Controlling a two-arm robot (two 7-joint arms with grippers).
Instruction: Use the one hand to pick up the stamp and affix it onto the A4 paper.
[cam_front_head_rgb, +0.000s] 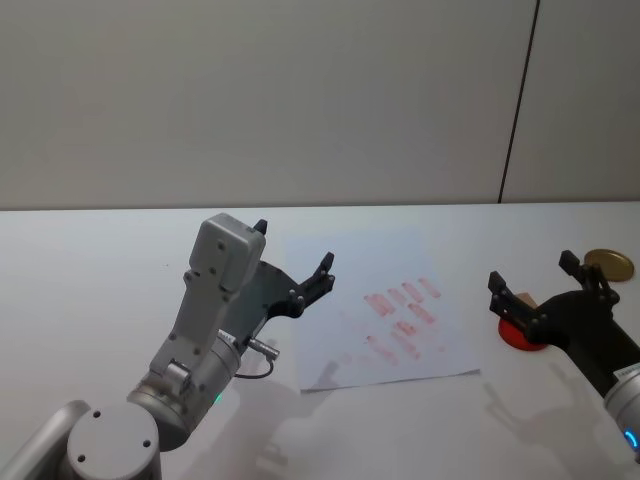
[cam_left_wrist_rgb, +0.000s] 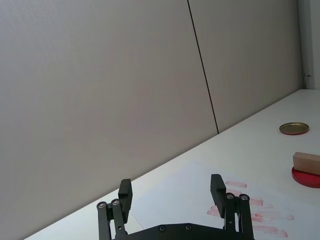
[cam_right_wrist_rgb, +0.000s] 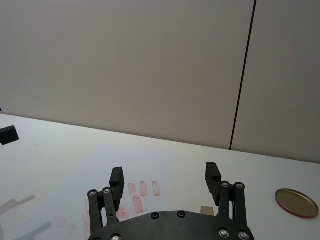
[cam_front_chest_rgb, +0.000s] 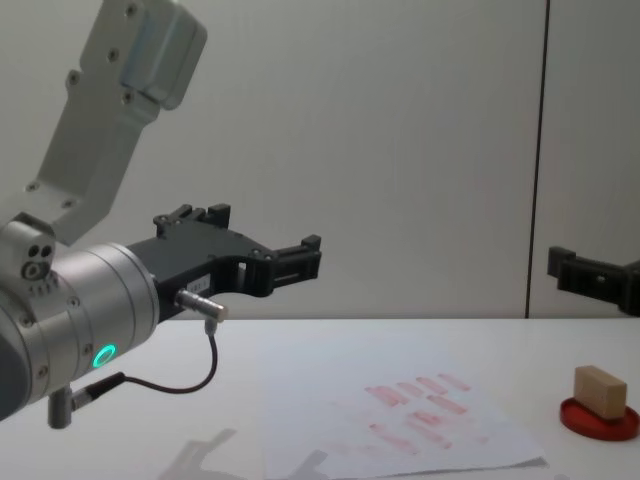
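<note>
The stamp, a small tan wooden block, stands on a flat round red ink pad at the table's right. My right gripper hovers above the pad, open, with nothing between its fingers; one finger enters the chest view from the right, above the stamp. In the right wrist view the right gripper is spread wide. The A4 paper lies mid-table with rows of red imprints. My left gripper is raised over the paper's left edge, open and empty, a cable at its wrist.
A round brass lid lies on the table beyond the ink pad, near the right edge. A grey wall with a dark vertical seam stands behind the table. White tabletop extends left of and in front of the paper.
</note>
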